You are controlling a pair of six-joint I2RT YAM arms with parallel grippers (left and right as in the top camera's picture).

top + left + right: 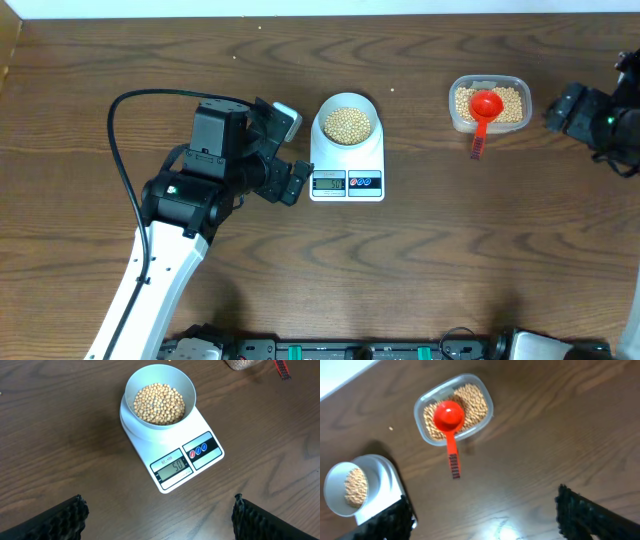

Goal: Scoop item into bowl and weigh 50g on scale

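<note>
Counter: dark wood-grain surface carrying all the items.
Scale: white and flat, lying near the middle of the counter, just beside the left arm; its display and buttons face the near edge.
Display: grey panel showing "50".
Buttons: small round red and blue ones, in a dark panel beside the display.
Bowl: pale blue-white and upright, centred on the scale's platform.
Beans: tan-yellow heap filling the lower part of the bowl.
Tub: clear plastic, well apart from the scale toward the right arm, holding more of the same beans.
Scoop: red, its cup resting on the beans in the tub, its handle jutting over the rim above the counter.
Left fingers: spread wide with nothing between them, pointed at the scale without touching it.
Right fingers: spread wide and empty, above the bare counter near the tub and clear of the scoop.
</note>
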